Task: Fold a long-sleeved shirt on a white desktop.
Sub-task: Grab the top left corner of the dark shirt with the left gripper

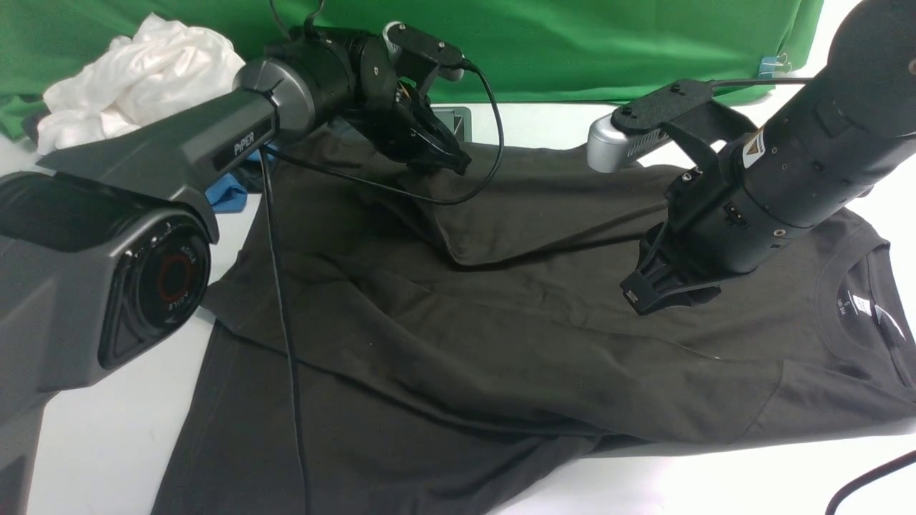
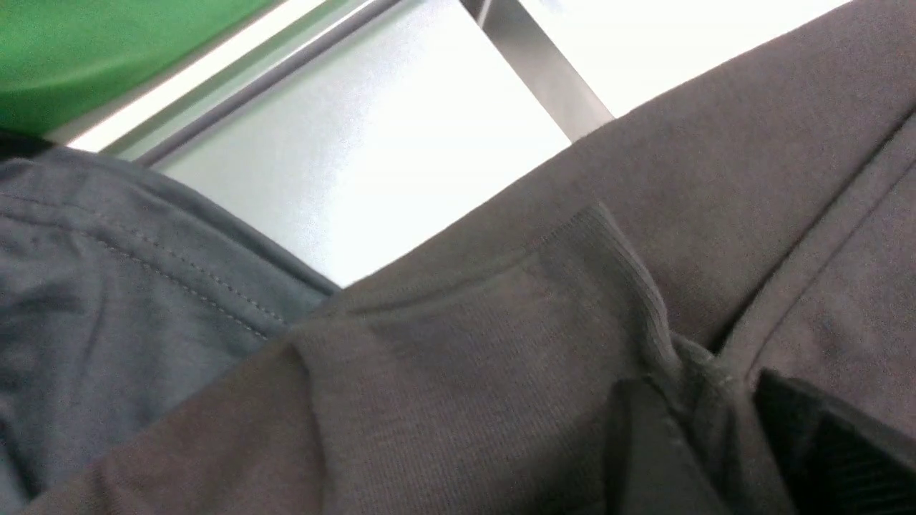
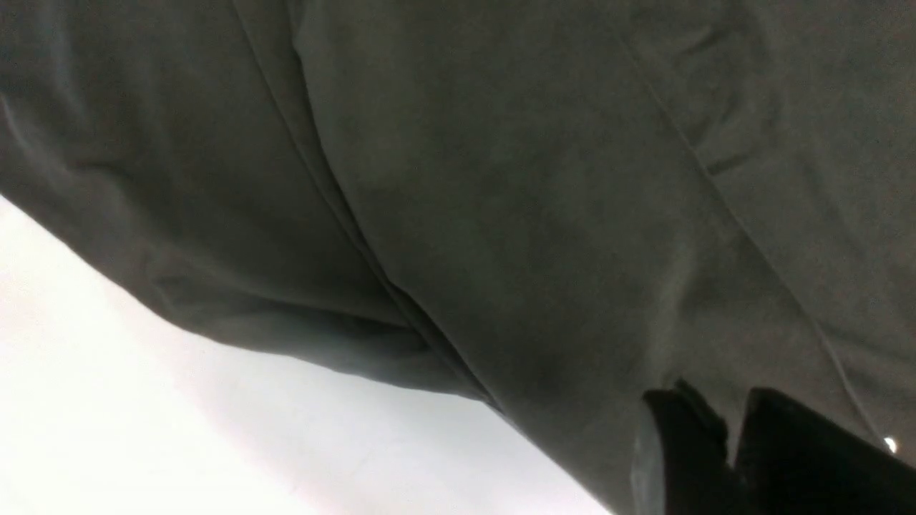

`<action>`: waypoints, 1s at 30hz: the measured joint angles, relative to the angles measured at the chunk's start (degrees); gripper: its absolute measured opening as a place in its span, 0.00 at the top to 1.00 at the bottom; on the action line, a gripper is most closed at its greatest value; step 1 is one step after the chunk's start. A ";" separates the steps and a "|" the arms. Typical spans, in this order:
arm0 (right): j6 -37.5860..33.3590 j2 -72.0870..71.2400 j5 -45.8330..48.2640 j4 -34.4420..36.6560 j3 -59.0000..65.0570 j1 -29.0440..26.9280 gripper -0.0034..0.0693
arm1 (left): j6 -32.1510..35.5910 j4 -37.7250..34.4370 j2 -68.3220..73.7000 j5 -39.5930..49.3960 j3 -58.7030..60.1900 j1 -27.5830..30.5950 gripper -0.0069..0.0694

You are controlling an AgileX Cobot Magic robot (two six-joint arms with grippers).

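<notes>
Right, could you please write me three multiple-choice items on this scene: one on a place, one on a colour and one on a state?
1. Where does the crumpled white garment lie?
A) at the far left of the white desktop
B) at the near right corner
C) in the middle

2. What colour is the backdrop behind the desk?
A) red
B) green
C) yellow

3. How does the right gripper stand?
A) wide open, high above the table
B) closed on a blue cloth
C) part open above the long-sleeved shirt

Answers:
1 A: the front view shows it heaped at the far left edge.
2 B: green cloth spans the whole back.
3 C: the right wrist view shows dark fabric below the fingers.
</notes>
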 joint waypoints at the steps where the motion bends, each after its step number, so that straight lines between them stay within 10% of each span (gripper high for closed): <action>1: 0.00 0.00 0.00 0.00 0.00 0.00 0.74 | -0.10 0.00 0.00 -0.21 0.00 0.00 0.56; 8: -0.05 0.00 0.00 0.00 0.00 0.00 0.74 | -1.56 0.10 0.05 -4.05 0.00 0.18 0.45; 22: -0.05 0.00 0.00 0.00 0.00 0.00 0.74 | -1.83 0.10 1.27 -3.39 0.00 0.49 0.66; 30: -0.05 0.00 -0.01 0.00 0.00 0.00 0.74 | -1.83 -1.31 -0.69 -4.03 0.00 0.49 0.53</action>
